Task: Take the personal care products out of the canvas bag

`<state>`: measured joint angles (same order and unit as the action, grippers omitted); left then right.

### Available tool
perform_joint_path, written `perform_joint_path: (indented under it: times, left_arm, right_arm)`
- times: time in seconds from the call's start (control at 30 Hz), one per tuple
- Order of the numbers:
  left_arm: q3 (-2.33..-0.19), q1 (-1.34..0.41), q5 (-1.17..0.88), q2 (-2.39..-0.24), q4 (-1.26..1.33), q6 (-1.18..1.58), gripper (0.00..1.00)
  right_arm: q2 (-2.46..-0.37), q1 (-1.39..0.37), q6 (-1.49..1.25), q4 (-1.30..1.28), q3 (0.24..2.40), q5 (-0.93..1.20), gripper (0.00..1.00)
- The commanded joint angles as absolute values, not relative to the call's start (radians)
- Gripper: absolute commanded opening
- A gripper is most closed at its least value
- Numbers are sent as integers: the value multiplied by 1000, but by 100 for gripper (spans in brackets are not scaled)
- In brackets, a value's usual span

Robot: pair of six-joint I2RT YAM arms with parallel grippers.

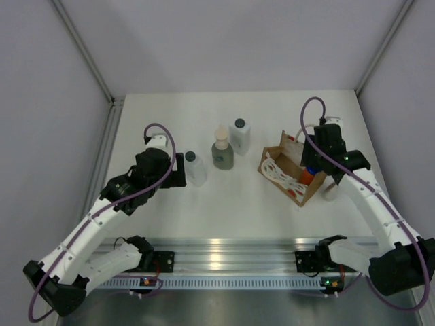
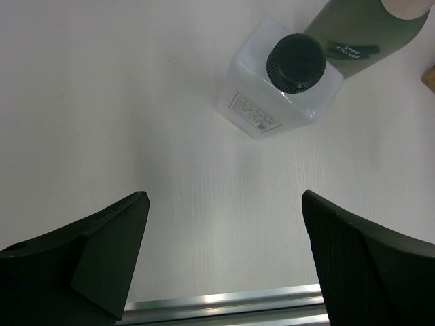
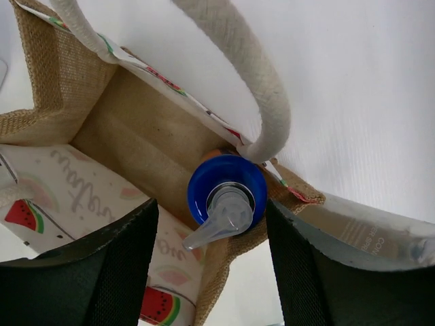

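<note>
Right tool (image 3: 212, 207) spread, straddling the blue-capped bottle (image 3: 204, 183) standing inside the canvas bag (image 3: 61, 88); I centre on the cap, avoid the rope handle (image 3: 262, 81), then pinch.

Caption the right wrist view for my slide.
Jaws open, the right end effector straddles the blue-capped pump bottle inside the canvas bag, beneath its rope handle.
</note>
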<state>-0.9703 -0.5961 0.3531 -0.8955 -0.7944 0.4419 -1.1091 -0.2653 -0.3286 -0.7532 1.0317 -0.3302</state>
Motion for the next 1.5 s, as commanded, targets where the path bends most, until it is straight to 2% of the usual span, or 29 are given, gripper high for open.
perform_joint_path:
  times: [0.0, 0.17, 0.57, 0.83, 1.2, 1.47]
  left_arm:
    - [-971, -592, 324, -890, -735, 428, 98]
    - [-969, -594, 302, -896, -730, 423, 98]
    - [-969, -592, 287, -893, -723, 419, 98]
    - [-968, -592, 282, -887, -721, 417, 98]
    - [-966, -594, 275, -881, -721, 416, 98]
    - [-966, -592, 281, -874, -721, 417, 98]
  right_arm:
    - [-1121, -252, -288, -779, 1042, -322, 63]
    - [-1179, -249, -249, -776, 1046, -367, 65]
    - [-1278, -232, -173, -738, 1028, -238, 75]
    - [-1319, -203, -175, -724, 1012, -238, 73]
    - [-1307, -181, -190, -678, 985, -230, 59]
    - [-1293, -183, -183, -661, 1002, -209, 28]
